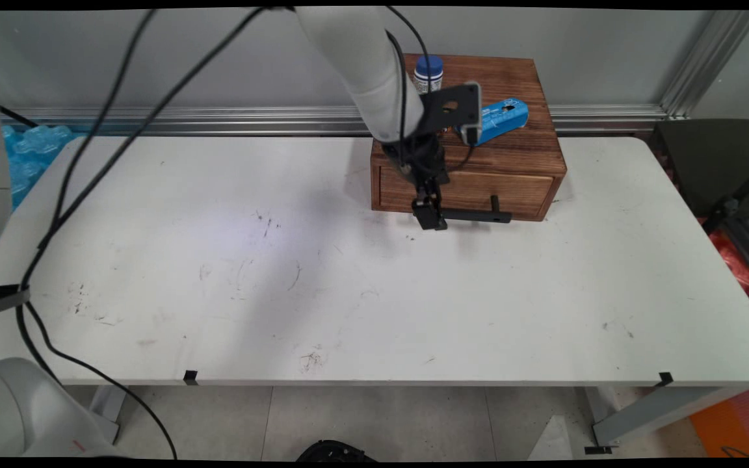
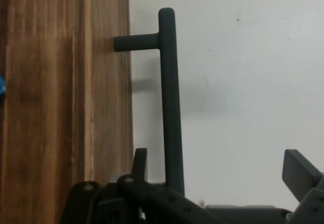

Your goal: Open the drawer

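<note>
The arm reaches down over the wooden box (image 1: 517, 153). Its gripper (image 1: 431, 216) hangs spread around the drawer handle (image 1: 475, 215), not pinching it.

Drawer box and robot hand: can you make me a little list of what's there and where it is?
Gripper: down in front of the drawer, open.
Fingers: one on each side of the handle, not squeezing it.
Handle: black bar on the drawer front.
Drawer: looks shut, in the wooden box.
On top of box: white bottle with blue cap, standing; blue packet, lying flat.
Table: white, scuffed; box at its far side.
</note>
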You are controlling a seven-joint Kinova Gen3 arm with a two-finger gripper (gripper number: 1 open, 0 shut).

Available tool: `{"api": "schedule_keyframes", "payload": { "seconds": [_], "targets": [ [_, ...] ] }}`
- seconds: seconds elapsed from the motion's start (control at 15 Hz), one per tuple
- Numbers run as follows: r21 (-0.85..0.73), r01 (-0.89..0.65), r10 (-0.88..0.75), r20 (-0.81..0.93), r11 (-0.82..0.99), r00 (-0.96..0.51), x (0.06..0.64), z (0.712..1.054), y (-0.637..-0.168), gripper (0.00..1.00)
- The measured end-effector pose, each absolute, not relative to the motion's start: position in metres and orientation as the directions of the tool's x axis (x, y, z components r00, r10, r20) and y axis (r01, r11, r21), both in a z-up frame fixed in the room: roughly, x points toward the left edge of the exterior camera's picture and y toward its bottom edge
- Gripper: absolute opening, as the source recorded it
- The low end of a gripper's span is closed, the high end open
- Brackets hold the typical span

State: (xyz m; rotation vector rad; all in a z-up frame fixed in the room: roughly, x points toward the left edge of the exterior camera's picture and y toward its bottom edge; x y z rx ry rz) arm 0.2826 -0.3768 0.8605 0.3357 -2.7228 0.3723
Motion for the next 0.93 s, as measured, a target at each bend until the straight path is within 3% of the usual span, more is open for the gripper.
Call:
{"api": "schedule_keyframes", "payload": {
  "seconds": [0.93],
  "targets": [
    [-0.182, -0.292, -0.216, 0.351, 0.939, -0.911, 0.245, 0.79, -0.401, 1.0]
  ]
}}
